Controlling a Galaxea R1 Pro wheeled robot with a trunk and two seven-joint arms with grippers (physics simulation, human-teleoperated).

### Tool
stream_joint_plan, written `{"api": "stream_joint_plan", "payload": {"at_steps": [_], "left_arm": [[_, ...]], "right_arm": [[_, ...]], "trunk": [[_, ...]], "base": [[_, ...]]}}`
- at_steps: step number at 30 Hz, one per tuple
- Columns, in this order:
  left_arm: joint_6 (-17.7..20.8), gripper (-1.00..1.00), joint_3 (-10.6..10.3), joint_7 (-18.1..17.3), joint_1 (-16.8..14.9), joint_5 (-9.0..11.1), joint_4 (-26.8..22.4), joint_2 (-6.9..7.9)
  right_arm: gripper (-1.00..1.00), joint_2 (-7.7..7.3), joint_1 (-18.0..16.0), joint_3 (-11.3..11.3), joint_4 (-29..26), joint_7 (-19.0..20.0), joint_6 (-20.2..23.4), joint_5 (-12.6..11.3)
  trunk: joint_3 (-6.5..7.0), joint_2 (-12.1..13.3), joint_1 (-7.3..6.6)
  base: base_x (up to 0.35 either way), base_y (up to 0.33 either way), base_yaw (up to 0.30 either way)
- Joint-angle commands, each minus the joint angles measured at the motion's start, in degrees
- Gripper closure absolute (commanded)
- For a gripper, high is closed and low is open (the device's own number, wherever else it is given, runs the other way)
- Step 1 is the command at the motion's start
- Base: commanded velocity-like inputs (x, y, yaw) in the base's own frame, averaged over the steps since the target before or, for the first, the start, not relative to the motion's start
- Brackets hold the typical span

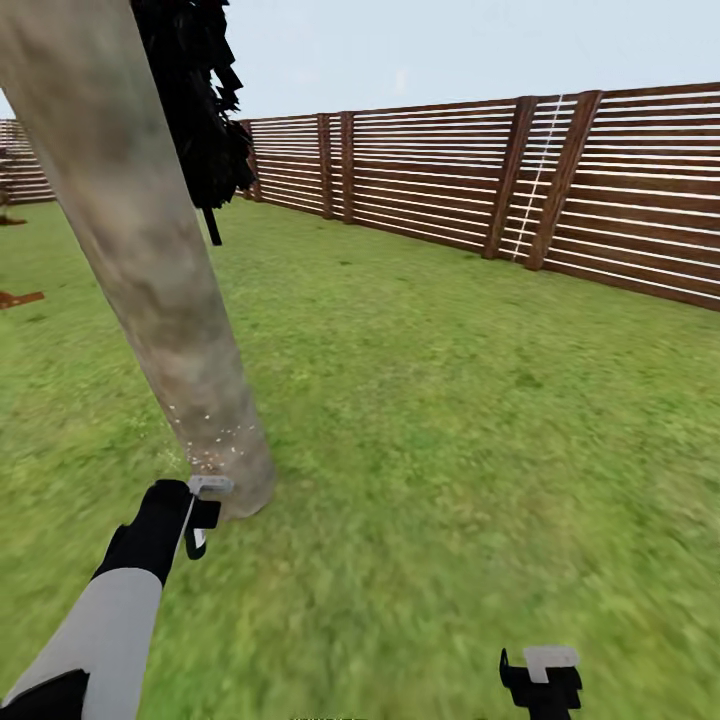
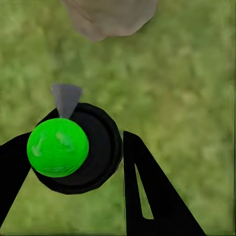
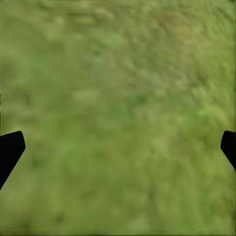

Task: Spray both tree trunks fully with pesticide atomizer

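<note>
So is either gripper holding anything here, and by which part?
The left gripper clamps the atomizer around its black body. The right gripper is open, holding nothing.

Atomizer (image 2: 73,150) (black body, bright green cap, grey nozzle) sits gripped between the left hand's (image 2: 66,162) fingers, nozzle aimed at the thick grey-beige trunk (image 1: 150,300), whose base (image 1: 215,450) shows pale speckles above the lawn (image 1: 450,450).

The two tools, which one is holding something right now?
The left tool, the one by the tree trunk. Its fingers close around the atomizer with the green top, while the right tool is spread wide over bare grass.
</note>
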Motion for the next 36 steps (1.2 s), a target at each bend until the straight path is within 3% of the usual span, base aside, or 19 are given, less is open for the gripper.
{"api": "stream_joint_plan", "payload": {"at_steps": [1, 5, 7, 10, 15, 18, 24, 36], "left_arm": [[0.1, 1.00, 0.1, -0.5, -0.2, -0.7, -0.1, -0.22], [0.4, 1.00, 0.0, -0.5, -0.9, -0.7, -0.1, -0.66], [1.0, 1.00, -0.1, -0.5, -2.8, -0.6, -0.8, -0.84], [6.1, 1.00, -0.3, -0.6, -7.0, -0.7, -1.2, -1.30], [6.6, 1.00, -0.5, -0.9, -6.5, -0.7, -4.0, 1.80], [6.6, 1.00, -0.6, -0.7, -6.5, -0.8, -6.9, 1.46], [6.7, 1.00, -0.5, -0.7, -6.5, -0.8, -7.5, 1.14], [6.6, 1.00, -0.4, -0.6, -6.5, -0.7, -7.0, 1.10]], "right_arm": [[-1.00, -0.02, 0.0, 0.3, 0.0, -0.6, 0.2, 0.6], [-1.00, -0.11, 0.0, 0.2, 0.0, -0.7, 0.2, 0.7], [-1.00, -0.07, 0.0, 0.3, 0.0, -0.6, 0.2, 0.7], [-1.00, -0.34, 0.0, 0.2, 0.1, -0.7, 0.1, 0.8], [-1.00, -0.41, 0.0, 0.3, 0.1, -0.7, 0.1, 0.8], [-1.00, -0.40, 0.0, 0.3, 0.1, -0.7, 0.2, 0.8], [-1.00, -0.27, 0.0, 0.3, 0.0, -0.7, 0.2, 0.8], [-1.00, 0.13, 0.0, 0.3, 0.0, -0.7, 0.2, 0.7]], "trunk": [[-0.05, 0.0, -0.01], [-0.05, 0.0, -0.01], [-0.05, 0.0, -0.01], [-0.05, 0.0, -0.01], [-0.05, 0.0, -0.01], [-0.05, 0.0, -0.01], [-0.05, 0.0, -0.01], [-0.05, 0.0, -0.01]], "base": [[0.098, -0.212, 0.275], [0.126, -0.121, 0.278], [0.007, -0.004, 0.075], [0.001, -0.001, 0.014], [0.001, -0.004, 0.000], [0.099, -0.170, 0.000], [0.138, -0.246, 0.005], [0.035, -0.268, 0.264]]}}
